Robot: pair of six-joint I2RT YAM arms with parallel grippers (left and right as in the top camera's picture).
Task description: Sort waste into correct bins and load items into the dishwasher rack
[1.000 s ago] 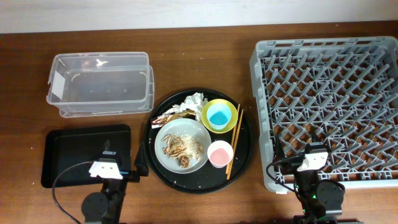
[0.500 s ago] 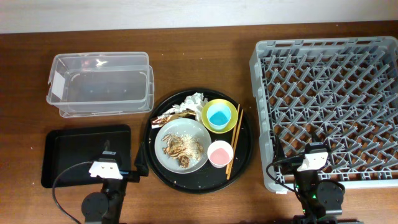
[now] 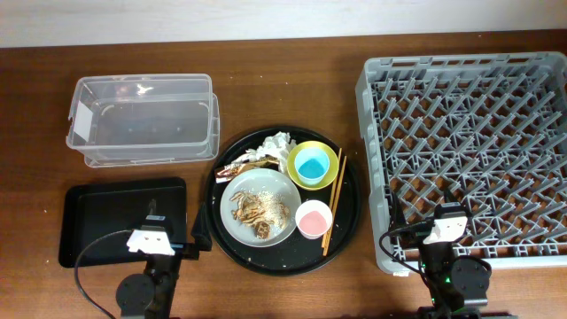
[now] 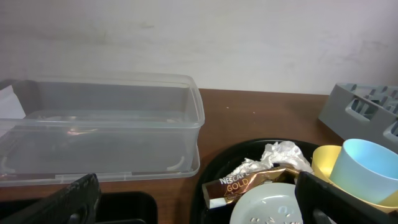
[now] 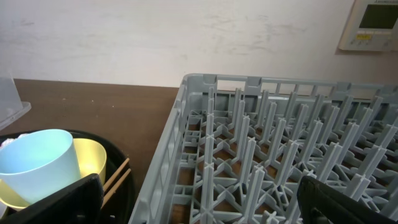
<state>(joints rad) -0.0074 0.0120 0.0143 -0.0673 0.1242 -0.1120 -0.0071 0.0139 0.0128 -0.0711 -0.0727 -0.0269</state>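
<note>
A round black tray (image 3: 351,221) holds a grey-white plate (image 3: 282,188) with tan food scraps (image 3: 252,211), white tissue (image 3: 276,142), a brown-and-gold wrapper (image 3: 237,167), a yellow bowl (image 3: 297,151) with a light-blue cup (image 3: 312,164) in it, a pink cup (image 3: 313,218) and wooden chopsticks (image 3: 334,199). The clear box (image 3: 142,120) stands back left and the flat black tray (image 3: 102,208) front left. The grey rack (image 3: 469,142) fills the right. My left gripper (image 3: 152,232) is open and empty over the flat tray's near edge. My right gripper (image 3: 446,223) is open and empty at the rack's near edge.
The left wrist view shows the wrapper (image 4: 249,185) and tissue (image 4: 283,154) ahead and the clear box (image 4: 99,124) to the left. The right wrist view shows rack pegs (image 5: 280,143) ahead, with the blue cup (image 5: 37,162) and chopsticks (image 5: 115,174) to the left.
</note>
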